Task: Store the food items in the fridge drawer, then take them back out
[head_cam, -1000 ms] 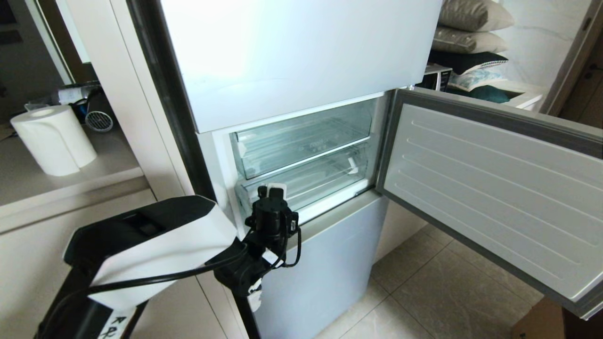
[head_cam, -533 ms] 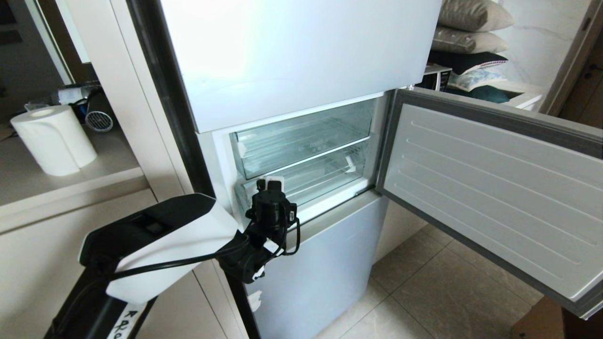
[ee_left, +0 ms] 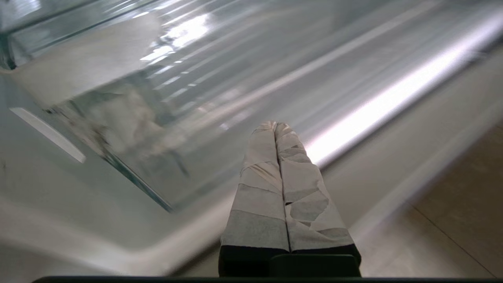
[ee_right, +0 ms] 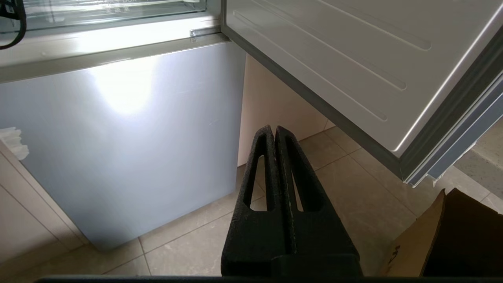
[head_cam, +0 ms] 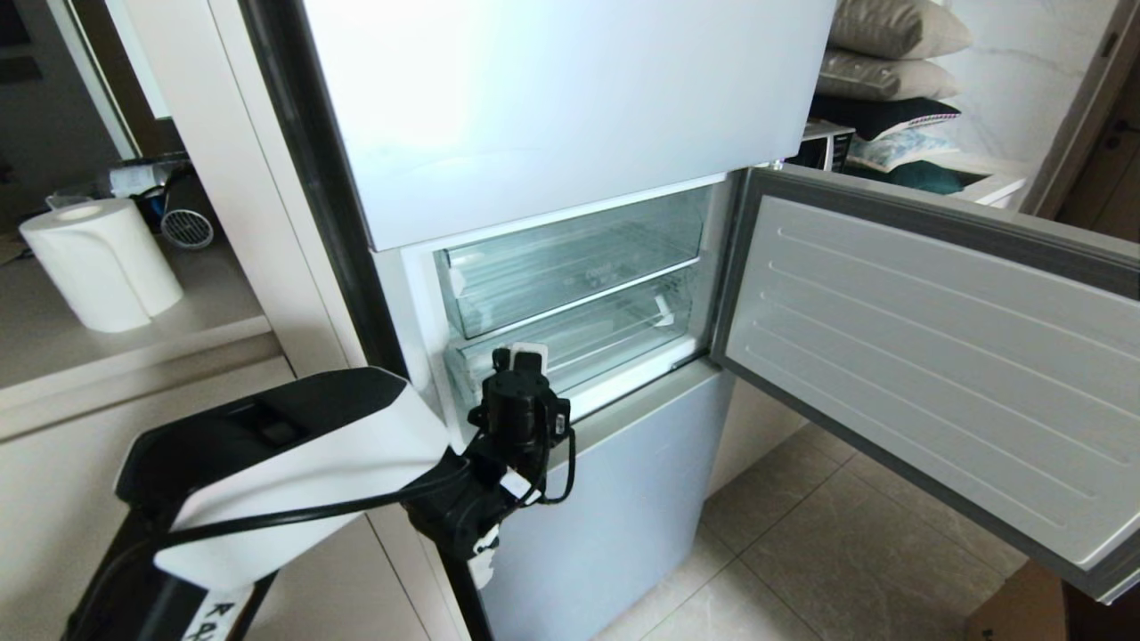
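Note:
The fridge (head_cam: 552,98) has its middle door (head_cam: 926,356) swung open to the right. Two clear drawers sit inside; the lower one is the fridge drawer (head_cam: 606,334), pushed in. My left gripper (head_cam: 519,358) is shut, its taped fingertips (ee_left: 275,125) empty and right at the left end of the drawer's front lip (ee_left: 393,98). A blurred whitish lump (ee_left: 122,118) shows through the drawer's clear plastic. No red fruit is in view. My right gripper (ee_right: 274,129) is shut and empty, parked low over the floor beside the bottom fridge panel (ee_right: 129,129).
The open door juts out over the tiled floor (head_cam: 802,552) on the right. A cardboard box (ee_right: 440,239) stands under the door's corner. A paper towel roll (head_cam: 98,263) sits on the counter to the left. Pillows (head_cam: 891,53) are stacked behind the door.
The left arm nudged toward the fridge and came back, leaving the gripper slightly to the right along the drawer's front. Drawers, door and right arm are unchanged.

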